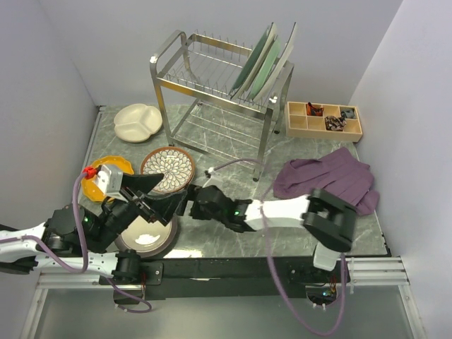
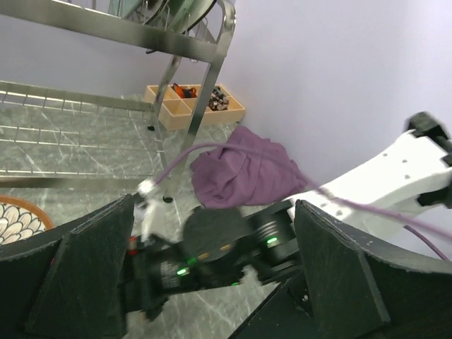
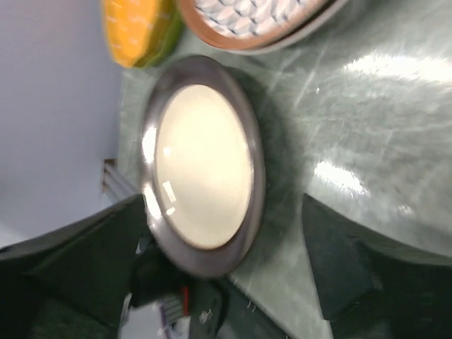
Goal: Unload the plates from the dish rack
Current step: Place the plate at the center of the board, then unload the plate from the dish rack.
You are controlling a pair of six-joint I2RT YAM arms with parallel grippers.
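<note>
Three plates (image 1: 265, 63) stood on edge at the far-right end of the dish rack (image 1: 161, 79), far from the left gripper (image 2: 212, 205) and right gripper (image 3: 224, 205) (both spread, empty); the right arm (image 1: 282, 210) seemed nearer.

Pale lilac walls (image 1: 92, 42), grey-green marble tabletop (image 1: 233, 244)

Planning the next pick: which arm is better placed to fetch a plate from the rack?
Right, likely: the plates stand at the dish rack's right end, that arm's side. Left pincer and right pincer are both open, empty.
</note>
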